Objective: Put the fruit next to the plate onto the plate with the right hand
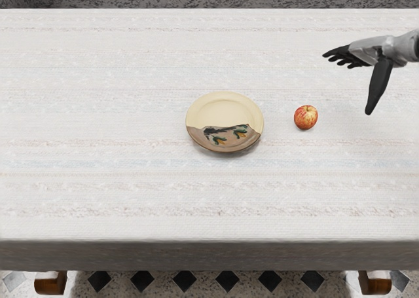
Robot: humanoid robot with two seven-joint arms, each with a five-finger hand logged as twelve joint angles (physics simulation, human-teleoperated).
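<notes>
right hand open, fingers spread, holding nothing, hovering up-right of apple, well apart. apple sits on table near plate, on its right, not touching.

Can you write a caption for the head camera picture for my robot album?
Open right hand hovers over the table, right of a red apple lying beside the plate.

apple right of plate, apart
</notes>
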